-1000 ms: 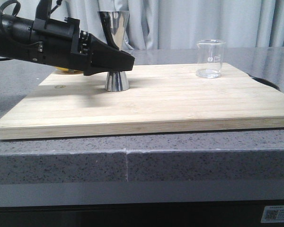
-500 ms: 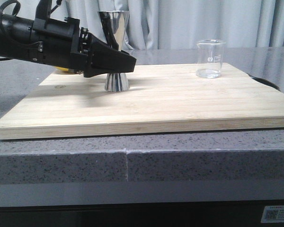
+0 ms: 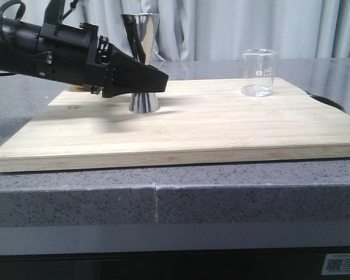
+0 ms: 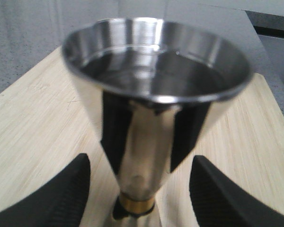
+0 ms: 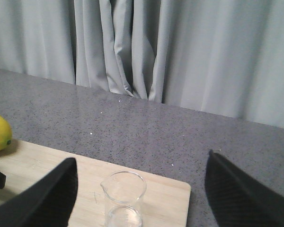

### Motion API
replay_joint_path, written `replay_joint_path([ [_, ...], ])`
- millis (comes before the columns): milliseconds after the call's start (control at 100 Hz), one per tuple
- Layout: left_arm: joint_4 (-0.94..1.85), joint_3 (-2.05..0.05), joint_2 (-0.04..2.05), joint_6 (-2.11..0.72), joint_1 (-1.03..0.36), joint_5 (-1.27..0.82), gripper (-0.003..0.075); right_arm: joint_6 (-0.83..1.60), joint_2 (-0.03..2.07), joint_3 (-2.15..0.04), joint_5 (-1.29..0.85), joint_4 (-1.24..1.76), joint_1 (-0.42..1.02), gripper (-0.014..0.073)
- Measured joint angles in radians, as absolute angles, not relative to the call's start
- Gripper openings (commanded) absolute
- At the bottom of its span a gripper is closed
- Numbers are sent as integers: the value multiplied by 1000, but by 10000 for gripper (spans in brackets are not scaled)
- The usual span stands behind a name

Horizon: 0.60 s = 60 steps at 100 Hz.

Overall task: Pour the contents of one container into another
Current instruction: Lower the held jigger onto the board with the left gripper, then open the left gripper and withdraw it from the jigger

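beaker (image 3: 259, 73) clear, upright (faint print); left end effector (image 4: 139, 198) spread around steel jigger (image 4: 154, 109).

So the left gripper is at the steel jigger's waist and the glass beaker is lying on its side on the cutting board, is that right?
Not quite. The front view shows the glass beaker standing upright on the cutting board, not on its side. The left gripper is indeed at the steel jigger's waist.

Nothing can be read with certainty. The small clear glass beaker (image 3: 259, 72) carries faint white print, too small to make out. A white sticker with a QR code (image 3: 340, 263), below the grey stone countertop (image 3: 221, 198), bears illegible tiny text.
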<state>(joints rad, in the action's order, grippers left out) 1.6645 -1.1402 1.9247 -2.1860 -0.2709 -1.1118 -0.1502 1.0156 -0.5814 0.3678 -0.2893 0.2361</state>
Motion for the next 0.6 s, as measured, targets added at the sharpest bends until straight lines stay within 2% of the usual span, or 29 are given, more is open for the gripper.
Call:
replay_joint_path([
  [600,1617,-1140,1925,-2131,-227,-1143,433,-150,1016,-581,368,-289,236,502],
])
